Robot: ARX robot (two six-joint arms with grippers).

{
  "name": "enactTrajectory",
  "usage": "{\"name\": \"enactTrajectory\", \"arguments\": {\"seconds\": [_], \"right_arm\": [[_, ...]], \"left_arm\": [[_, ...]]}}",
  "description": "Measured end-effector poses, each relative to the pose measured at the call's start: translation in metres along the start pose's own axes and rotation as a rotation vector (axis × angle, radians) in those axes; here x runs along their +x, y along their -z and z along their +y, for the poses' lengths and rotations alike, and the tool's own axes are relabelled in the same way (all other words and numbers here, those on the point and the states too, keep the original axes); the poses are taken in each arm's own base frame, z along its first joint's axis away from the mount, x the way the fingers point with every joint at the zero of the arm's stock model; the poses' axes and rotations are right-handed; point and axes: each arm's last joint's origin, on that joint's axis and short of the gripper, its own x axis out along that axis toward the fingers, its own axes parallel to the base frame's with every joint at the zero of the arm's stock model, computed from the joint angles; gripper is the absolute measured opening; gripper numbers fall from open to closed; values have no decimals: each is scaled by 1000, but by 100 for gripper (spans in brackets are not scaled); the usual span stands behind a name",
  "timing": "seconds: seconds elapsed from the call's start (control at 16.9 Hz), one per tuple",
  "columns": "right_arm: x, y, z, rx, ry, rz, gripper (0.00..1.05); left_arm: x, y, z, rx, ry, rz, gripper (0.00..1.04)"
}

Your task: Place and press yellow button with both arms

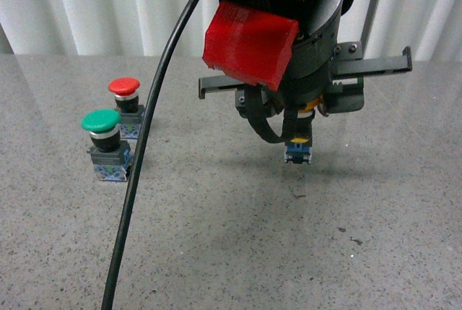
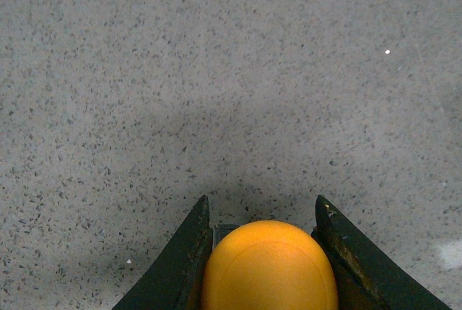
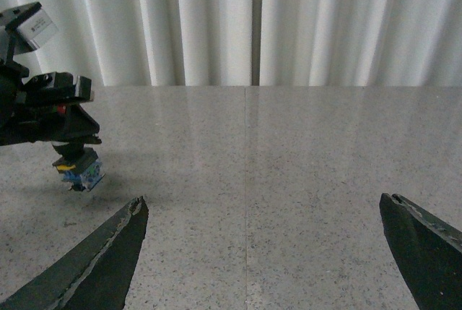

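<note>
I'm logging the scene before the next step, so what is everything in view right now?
Yellow button: one, yellow cap with a blue-grey base, held above the table in the left end effector.
Green button: one, green cap, standing on the table at the left.
Red button: one, red cap, just behind the green button.
Cable: one, black, hanging down beside those two buttons.
Table: one, speckled grey.
Curtain: white, pleated, behind the table.
Red block: one, on the left arm.
Left end effector: black, shut on the yellow button.
Right end effector: black, open, over the table.
</note>
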Motion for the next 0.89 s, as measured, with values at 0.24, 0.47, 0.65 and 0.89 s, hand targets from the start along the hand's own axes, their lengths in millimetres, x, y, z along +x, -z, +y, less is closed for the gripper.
{"name": "enactTrajectory", "arguments": {"seconds": [0.24,0.47,0.65,0.89], "right_arm": [[0,0,0,0,0,0,98],[0,0,0,0,1,0,98],[0,0,0,0,0,0,98],[0,0,0,0,0,0,98]], "left_arm": [[11,5,-2,10,12,38,37],[13,1,20,8,28,37,37],[12,0,25,30,26,49,37],[12,3,24,45,50,56,65]]}}
